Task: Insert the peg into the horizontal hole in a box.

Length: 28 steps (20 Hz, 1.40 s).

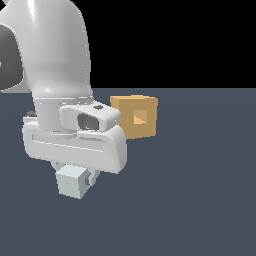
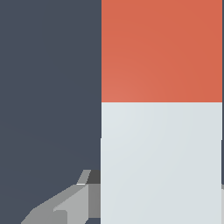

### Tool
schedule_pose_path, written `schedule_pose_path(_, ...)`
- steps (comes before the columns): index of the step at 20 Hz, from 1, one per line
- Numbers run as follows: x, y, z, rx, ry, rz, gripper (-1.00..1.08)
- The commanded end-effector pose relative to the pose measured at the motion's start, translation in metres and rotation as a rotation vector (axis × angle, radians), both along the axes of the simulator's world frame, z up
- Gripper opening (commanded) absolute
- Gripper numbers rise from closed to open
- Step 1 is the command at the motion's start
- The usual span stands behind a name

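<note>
Tan-orange and square, the box (image 1: 135, 117) sits on the dark slate desk (image 1: 200, 190) toward the back, with the hole (image 1: 139, 117) showing as a small square opening in the face turned to the exterior camera. Only that view shows the box; the wrist camera does not catch it at all.

Closer in, on the exterior view's left, the white Panda arm (image 1: 55, 55) bends down over the desk, and its broad hand hides most of what it carries. Below the hand a pale grey-white block end of the peg (image 1: 72, 181) pokes out, with a sliver of red just visible beside it. The peg is well apart from the box, nearer the camera and further to the exterior view's left.

The wrist view fills in what the outside view conceals: the peg (image 2: 162, 131) fills nearly half that picture, its red-orange end (image 2: 162, 50) meeting the grey-white length along a clean line, with bare desk (image 2: 48, 87) beside it. A grey finger (image 2: 70, 205) of the gripper (image 1: 82, 176) lies right against the pale part of the peg. The jaws look clamped on the peg's grey-white section, though the second finger is barely seen in either view.
</note>
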<state>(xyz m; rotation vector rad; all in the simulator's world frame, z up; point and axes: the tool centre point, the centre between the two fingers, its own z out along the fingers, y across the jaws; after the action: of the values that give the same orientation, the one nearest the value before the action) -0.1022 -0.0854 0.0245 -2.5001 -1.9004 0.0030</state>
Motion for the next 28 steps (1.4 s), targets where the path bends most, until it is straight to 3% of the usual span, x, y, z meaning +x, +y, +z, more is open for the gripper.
schedule_pose_path(1, 0.007, 0.002, 0.003, 0.000, -0.003, 0.016, -1.00)
schedule_pose_path(12, 0.063, 0.025, 0.019, -0.002, -0.003, 0.170, -1.00)
schedule_pose_path(28, 0.164, 0.097, 0.051, 0.000, -0.002, 0.479, -1.00)
